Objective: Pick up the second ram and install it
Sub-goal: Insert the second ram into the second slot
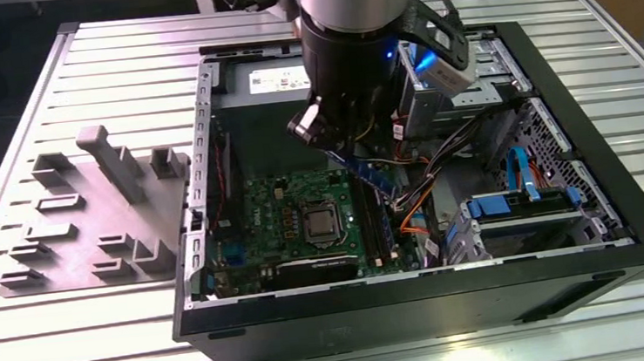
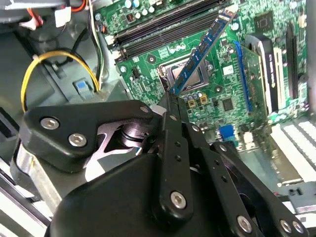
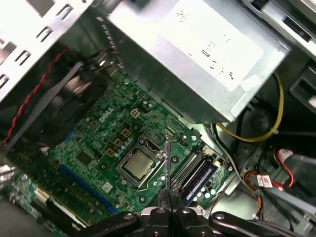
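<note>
My gripper (image 2: 171, 97) is shut on one end of the second ram (image 2: 202, 49), a thin blue strip that slants out over the green motherboard (image 2: 148, 74). In the exterior view the ram (image 1: 374, 176) hangs tilted under the gripper (image 1: 349, 150), inside the open computer case and above the long black sockets (image 1: 378, 224). In the first wrist view the ram (image 3: 168, 158) shows edge-on, rising from the shut fingertips (image 3: 165, 196) beside the sockets (image 3: 190, 168). One socket there shows blue along its length (image 3: 202, 180).
The grey power-supply box (image 3: 197, 54) stands close behind the board. A processor socket (image 1: 319, 222) sits mid-board and an expansion card (image 2: 256, 74) stands beside it. Loose cables (image 1: 417, 198) and a drive cage (image 1: 523, 207) fill the case's right. Grey holder blocks (image 1: 91, 209) lie outside.
</note>
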`<state>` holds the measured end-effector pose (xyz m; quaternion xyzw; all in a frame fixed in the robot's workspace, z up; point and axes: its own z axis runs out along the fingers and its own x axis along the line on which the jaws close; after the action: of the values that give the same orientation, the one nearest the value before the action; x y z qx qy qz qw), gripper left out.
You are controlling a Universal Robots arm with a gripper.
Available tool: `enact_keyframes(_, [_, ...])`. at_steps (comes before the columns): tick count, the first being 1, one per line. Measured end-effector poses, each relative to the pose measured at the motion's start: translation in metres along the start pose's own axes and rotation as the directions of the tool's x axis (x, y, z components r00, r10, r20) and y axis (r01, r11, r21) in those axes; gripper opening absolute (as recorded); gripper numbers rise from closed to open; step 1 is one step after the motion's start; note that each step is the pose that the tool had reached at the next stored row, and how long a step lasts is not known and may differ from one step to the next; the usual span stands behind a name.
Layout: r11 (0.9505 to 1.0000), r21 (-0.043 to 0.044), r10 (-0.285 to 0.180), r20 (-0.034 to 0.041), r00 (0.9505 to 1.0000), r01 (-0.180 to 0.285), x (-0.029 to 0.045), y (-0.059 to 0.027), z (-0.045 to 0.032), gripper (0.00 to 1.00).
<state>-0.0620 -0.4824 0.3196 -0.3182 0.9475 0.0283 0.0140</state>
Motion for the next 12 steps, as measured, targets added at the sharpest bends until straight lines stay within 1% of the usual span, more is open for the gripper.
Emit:
enact_keyframes(3, [0.9986,0.0024,0.053,0.0024,0.9986,-0.053,0.0000,-0.0001,0.0008,0.11])
enact_keyframes(6, [0.9941,0.0046,0.108,0.0050,0.9941,-0.108,0.0001,-0.0001,0.0016,0.11])
enact_keyframes(9, [0.9868,0.0067,0.162,0.0078,0.9868,-0.162,0.0001,-0.0001,0.0024,0.11])
enact_keyframes(12, [0.9766,0.0085,0.215,0.0106,0.9766,-0.215,0.0001,-0.0002,0.0032,0.11])
